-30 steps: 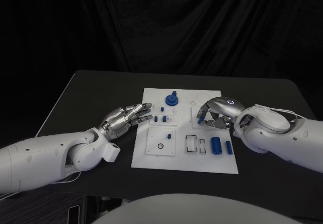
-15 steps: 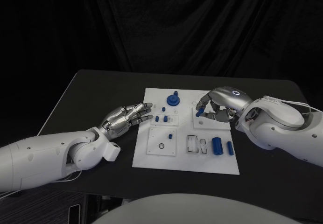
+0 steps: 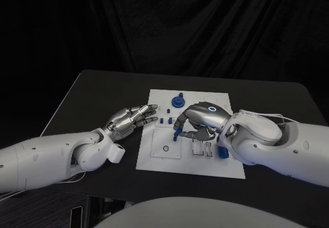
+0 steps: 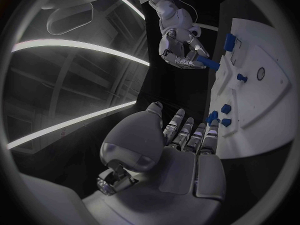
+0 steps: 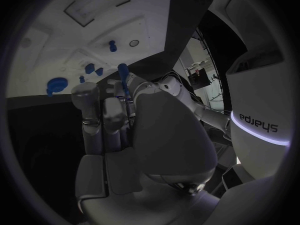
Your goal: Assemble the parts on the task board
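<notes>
On the black table [image 3: 96, 90], a blue peg [image 3: 178, 133], apparently pinched by the right hand [image 3: 197, 121] above the task board [image 3: 198, 164], should be lowered upright while the spread, empty left hand [image 3: 130, 119] is kept aside.

Both arms wear smooth, glossy white shells, rounded and bulbous at the segments, with dark seams between them. The left arm [image 3: 48, 159] shows small dark screw recesses along its forearm shell and a boxy white block at the wrist. The right arm [image 3: 281, 149] has a thin pale cable looping over its upper shell. The left hand [image 3: 130, 118] is silver metal with segmented fingers and darker pads. The right hand [image 3: 195, 121] is the same silver, with a small glowing blue-white ring on its back. In the right wrist view, mirrored lettering is printed above a lit strip on a white shell.
</notes>
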Robot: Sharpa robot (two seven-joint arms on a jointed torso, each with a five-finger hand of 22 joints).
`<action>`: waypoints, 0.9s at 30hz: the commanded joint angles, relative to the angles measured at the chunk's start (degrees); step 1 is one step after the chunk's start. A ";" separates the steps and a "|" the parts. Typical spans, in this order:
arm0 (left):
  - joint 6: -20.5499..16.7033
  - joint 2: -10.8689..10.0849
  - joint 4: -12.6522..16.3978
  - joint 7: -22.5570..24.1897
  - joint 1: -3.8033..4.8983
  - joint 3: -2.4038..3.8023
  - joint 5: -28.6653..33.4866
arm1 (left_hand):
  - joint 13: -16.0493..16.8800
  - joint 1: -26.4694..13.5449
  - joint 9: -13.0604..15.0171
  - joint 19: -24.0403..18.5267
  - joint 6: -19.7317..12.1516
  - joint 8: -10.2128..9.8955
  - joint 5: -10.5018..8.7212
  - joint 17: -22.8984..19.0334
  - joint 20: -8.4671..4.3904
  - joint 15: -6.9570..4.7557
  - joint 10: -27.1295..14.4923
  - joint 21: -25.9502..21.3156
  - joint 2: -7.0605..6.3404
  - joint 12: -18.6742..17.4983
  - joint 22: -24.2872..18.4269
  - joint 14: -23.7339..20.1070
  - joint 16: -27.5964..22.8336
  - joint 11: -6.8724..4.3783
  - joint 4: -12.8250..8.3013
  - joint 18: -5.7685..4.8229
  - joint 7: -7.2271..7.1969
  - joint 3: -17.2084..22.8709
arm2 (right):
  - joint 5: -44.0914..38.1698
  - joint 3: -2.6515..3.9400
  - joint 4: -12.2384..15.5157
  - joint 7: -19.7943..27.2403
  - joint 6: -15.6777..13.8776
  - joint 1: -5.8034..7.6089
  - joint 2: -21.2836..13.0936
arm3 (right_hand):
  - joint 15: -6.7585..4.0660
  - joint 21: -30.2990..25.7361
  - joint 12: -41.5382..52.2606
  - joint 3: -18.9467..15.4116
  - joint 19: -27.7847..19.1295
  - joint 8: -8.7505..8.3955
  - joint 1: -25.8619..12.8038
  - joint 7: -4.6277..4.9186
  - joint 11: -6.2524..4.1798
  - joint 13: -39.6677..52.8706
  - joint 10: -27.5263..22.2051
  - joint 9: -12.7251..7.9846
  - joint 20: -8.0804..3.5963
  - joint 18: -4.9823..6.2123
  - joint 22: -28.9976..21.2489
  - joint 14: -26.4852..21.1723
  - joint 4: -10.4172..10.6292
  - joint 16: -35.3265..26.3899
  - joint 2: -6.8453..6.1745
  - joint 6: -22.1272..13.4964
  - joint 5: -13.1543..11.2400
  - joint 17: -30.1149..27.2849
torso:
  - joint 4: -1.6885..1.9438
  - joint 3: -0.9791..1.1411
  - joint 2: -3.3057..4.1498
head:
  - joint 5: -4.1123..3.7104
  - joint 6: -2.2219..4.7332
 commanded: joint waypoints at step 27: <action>1.12 0.59 -0.19 5.51 -0.06 0.05 0.26 | 0.07 0.52 0.10 0.38 0.25 0.41 0.20 0.07 0.04 0.24 0.35 0.20 0.01 0.36 0.09 0.11 0.41 0.04 0.08 -0.72 0.90 0.42 | -4.75 0.04 -6.27 3.23 3.28 -4.80 7.31 | -0.05 0.89 -0.76 0.46 0.55 0.23 0.46 0.14 -0.04 0.27 0.98 0.56 -0.23 -1.10 6.10 0.50 -1.01 0.54 -0.40 0.81 0.74 0.53 | -0.05 0.05 0.05 | 0.76 -0.01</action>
